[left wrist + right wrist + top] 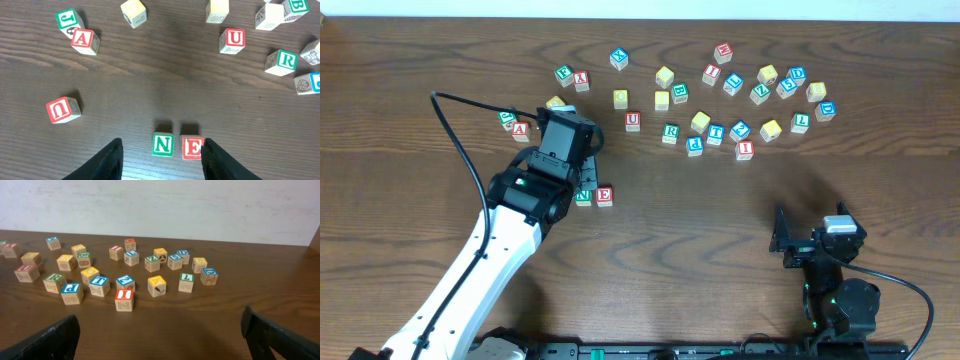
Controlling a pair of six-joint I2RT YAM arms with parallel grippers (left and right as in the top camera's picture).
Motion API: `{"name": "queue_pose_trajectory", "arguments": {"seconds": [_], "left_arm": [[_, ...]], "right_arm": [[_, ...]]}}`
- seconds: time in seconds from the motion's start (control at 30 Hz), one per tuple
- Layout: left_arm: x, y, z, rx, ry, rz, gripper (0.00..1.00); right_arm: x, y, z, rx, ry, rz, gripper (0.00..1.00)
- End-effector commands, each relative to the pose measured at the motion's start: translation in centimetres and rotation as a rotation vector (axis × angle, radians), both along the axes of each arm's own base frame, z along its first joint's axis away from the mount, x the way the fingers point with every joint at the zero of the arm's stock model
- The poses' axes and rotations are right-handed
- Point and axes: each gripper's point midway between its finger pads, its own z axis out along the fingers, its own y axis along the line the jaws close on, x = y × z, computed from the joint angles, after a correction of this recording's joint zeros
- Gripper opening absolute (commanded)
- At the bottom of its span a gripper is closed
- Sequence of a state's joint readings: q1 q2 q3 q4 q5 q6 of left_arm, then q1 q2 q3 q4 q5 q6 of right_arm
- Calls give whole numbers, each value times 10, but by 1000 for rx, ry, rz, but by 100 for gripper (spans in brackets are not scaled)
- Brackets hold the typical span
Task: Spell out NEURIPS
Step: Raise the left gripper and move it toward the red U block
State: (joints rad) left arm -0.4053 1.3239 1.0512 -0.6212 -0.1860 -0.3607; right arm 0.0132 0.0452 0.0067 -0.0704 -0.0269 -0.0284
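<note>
The green N cube (583, 197) and red E cube (605, 195) sit side by side on the table, reading N E. In the left wrist view the N (163, 144) and E (192, 148) lie low between the fingers of my left gripper (162, 142), which hangs open over them and holds nothing. The left gripper (588, 168) hovers just behind the pair. Further back lie a red U (633, 121), green R (670, 132), blue P (695, 145) and red I (745, 149). My right gripper (798, 243) stands open and empty near the front right.
Many other letter cubes are scattered across the back of the table (720, 220), several of them yellow-faced. A green J (67, 19), a red A (83, 39) and a second red U (62, 109) lie left of the left gripper.
</note>
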Motion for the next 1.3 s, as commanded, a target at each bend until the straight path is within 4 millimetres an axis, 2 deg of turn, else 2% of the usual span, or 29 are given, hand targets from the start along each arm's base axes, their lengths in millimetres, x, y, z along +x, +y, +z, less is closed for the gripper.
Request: {"name": "queue_pose_trajectory", "arguments": {"seconds": [0.0, 0.27, 0.4, 0.53, 0.67, 0.83, 1.0, 1.13, 1.27], "left_arm": [[7, 1, 18, -2, -46, -5, 49], [6, 6, 17, 51, -37, -52, 50], [2, 18, 12, 69, -4, -24, 50], [-2, 43, 9, 148, 19, 45, 49], [-10, 59, 4, 223, 74, 13, 49], [-17, 69, 0, 276, 124, -32, 49], [-15, 69, 1, 271, 114, -24, 48], [-12, 73, 2, 196, 85, 115, 39], [-9, 79, -6, 95, 81, 305, 38]], "right_arm": [[0, -1, -1, 17, 3, -6, 99], [0, -1, -1, 17, 3, -6, 99], [0, -1, -1, 17, 3, -6, 99], [0, -1, -1, 17, 3, -6, 99], [0, -1, -1, 17, 3, -6, 99], [0, -1, -1, 17, 3, -5, 99], [0, -1, -1, 17, 3, -6, 99], [0, -1, -1, 17, 3, -6, 99], [0, -1, -1, 17, 3, -6, 99]]}}
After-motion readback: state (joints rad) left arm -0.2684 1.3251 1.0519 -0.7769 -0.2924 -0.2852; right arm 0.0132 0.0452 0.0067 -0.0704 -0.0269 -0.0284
